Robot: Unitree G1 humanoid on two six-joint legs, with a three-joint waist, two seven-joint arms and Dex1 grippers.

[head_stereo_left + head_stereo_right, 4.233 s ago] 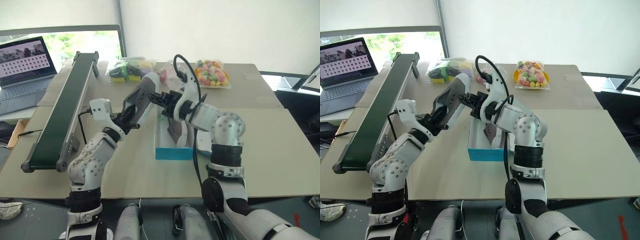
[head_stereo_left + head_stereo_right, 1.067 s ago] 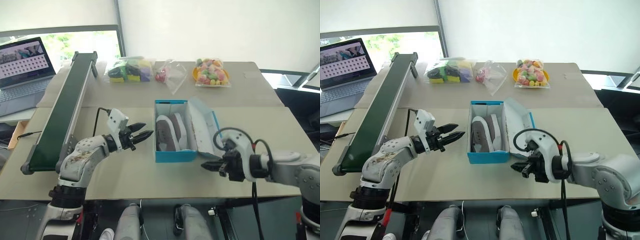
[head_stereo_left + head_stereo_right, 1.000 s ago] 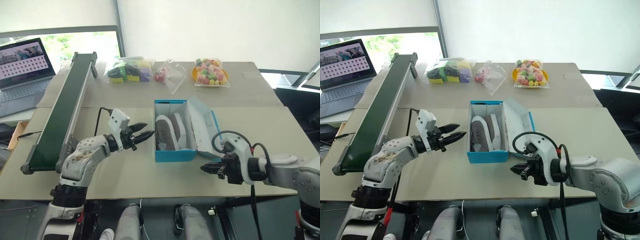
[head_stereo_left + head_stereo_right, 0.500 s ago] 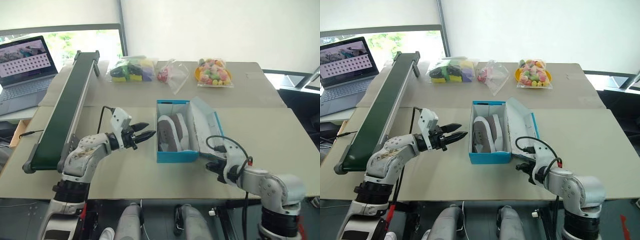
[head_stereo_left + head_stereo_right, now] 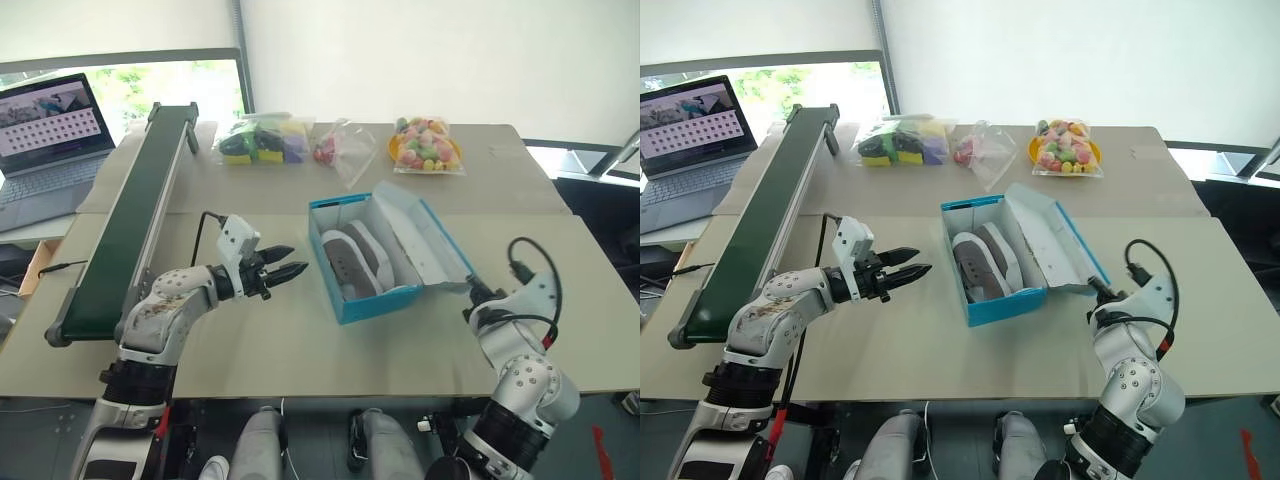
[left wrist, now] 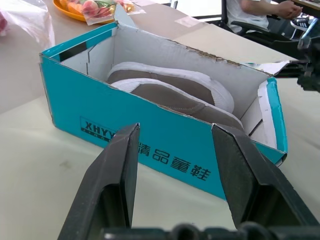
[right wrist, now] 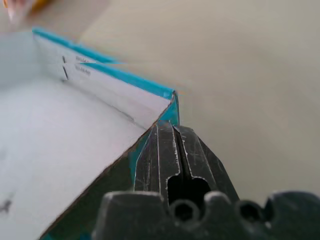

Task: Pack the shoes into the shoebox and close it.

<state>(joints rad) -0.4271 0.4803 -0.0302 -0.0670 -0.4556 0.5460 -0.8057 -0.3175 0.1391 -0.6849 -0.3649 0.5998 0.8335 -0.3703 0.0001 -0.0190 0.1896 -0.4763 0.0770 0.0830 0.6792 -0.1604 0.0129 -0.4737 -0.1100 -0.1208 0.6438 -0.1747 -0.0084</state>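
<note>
A: Nearest the robot? B: The right tool [image 7: 167, 131], fingers pressed together, tip at the open lid [image 5: 425, 243] corner. A: Farther on? B: The left tool [image 5: 290, 270], fingers parted, empty, beside the shoebox [image 5: 372, 297] holding both shoes [image 5: 356, 262], mid-bench [image 5: 250, 340].

- A robot test lab or office.
- Small conveyor belt [image 5: 125, 225] on the bench [image 5: 560, 270], left of frame.
- Open laptop [image 5: 45, 140] at upper left.
- Bright window behind it.

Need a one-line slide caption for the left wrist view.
Open left gripper faces the blue shoebox, both grey shoes inside, lid open.
</note>
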